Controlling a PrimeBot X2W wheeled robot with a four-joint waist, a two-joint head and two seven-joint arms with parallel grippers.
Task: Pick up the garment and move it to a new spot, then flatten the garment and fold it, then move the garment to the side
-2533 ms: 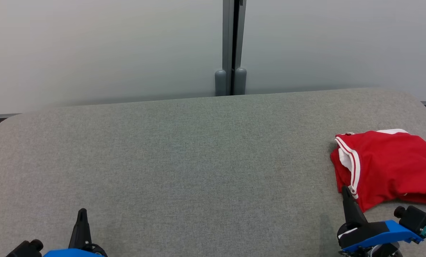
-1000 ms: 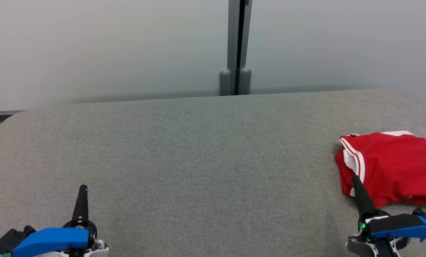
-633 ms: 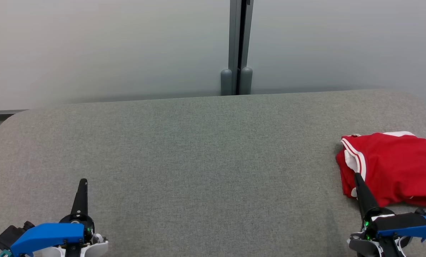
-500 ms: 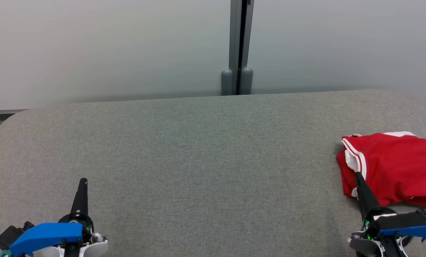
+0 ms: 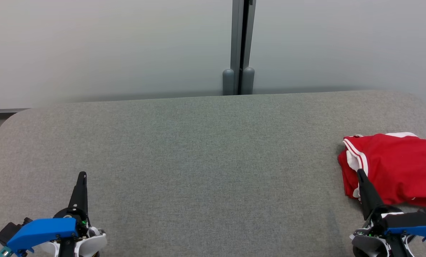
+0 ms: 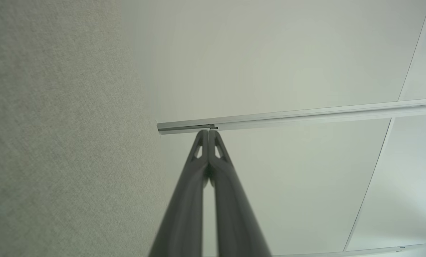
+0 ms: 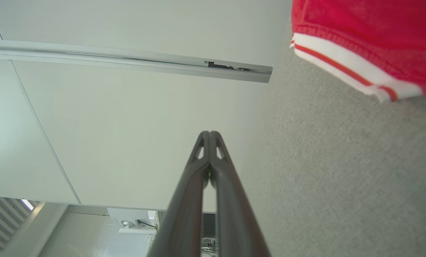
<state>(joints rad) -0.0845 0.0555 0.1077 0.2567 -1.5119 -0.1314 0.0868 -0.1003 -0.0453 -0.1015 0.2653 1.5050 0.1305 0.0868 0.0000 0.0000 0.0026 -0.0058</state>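
The garment (image 5: 395, 167) is red with white-striped trim and lies folded in a heap at the right edge of the grey felt table (image 5: 205, 153). Its striped hem (image 7: 345, 67) appears at the upper right of the right wrist view. My right gripper (image 5: 360, 174) is shut at the lower right, its tip overlapping the garment's near left corner in the head view, with nothing held. My left gripper (image 5: 81, 175) is shut and empty at the lower left, above bare felt. In both wrist views the fingers (image 6: 208, 135) (image 7: 209, 137) are pressed together.
A pale partition wall (image 5: 109, 46) with a grey vertical post (image 5: 238, 46) stands behind the table's far edge. The table has rounded corners, and the garment runs past the right edge of the head view.
The head camera has drifted slightly, shifting the whole scene right. Both grippers have turned about their wrists and their tips have moved a little farther up over the table. The garment lies still.
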